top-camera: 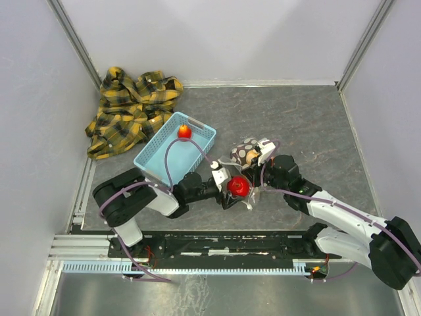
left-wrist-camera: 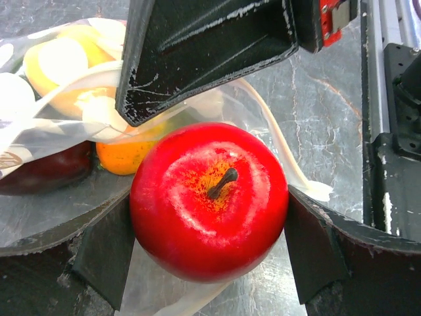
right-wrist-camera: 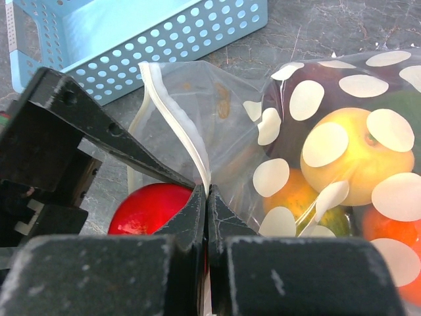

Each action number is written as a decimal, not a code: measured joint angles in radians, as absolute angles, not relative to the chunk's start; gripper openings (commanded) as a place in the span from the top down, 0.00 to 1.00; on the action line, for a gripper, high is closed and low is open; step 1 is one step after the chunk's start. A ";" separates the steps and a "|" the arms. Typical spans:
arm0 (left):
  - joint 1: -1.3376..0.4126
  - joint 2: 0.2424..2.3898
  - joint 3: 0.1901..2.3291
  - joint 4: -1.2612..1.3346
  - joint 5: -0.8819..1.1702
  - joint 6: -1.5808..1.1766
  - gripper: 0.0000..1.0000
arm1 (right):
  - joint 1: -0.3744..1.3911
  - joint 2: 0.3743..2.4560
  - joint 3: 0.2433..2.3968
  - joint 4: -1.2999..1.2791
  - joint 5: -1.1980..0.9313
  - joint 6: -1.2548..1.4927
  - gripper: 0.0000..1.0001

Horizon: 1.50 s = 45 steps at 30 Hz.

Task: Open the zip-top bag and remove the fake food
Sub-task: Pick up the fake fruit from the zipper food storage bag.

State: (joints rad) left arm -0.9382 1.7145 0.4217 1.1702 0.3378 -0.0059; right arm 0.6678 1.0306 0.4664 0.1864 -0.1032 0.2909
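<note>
The zip-top bag (top-camera: 247, 152), clear with white oval dots, lies on the table's middle with its mouth toward me. Inside it I see yellow (right-wrist-camera: 358, 155), orange (right-wrist-camera: 293, 194) and dark maroon (left-wrist-camera: 46, 168) fake food. My right gripper (right-wrist-camera: 206, 197) is shut on the bag's white zip strip (right-wrist-camera: 176, 122), holding the mouth up. My left gripper (left-wrist-camera: 210, 245) sits at the bag's mouth, its two fingers pressed on either side of a glossy red apple (left-wrist-camera: 209, 201), stem up. From above, the apple (top-camera: 239, 187) shows between the two arms.
A light blue slotted basket (top-camera: 158, 158) stands left of the bag with one red-orange fruit (top-camera: 185, 131) in its far corner. A crumpled yellow plaid shirt (top-camera: 131, 108) lies at the back left. Metal rails run along the near edge.
</note>
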 measured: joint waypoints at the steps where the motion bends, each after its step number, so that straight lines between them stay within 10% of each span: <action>1: -0.938 1.700 0.418 1.164 0.336 -0.012 0.71 | 0.668 1.030 0.465 0.187 -0.103 0.290 0.98; 45: -0.632 1.140 0.531 0.359 0.273 -0.334 0.68 | 0.668 1.014 0.446 0.186 -0.093 0.291 0.98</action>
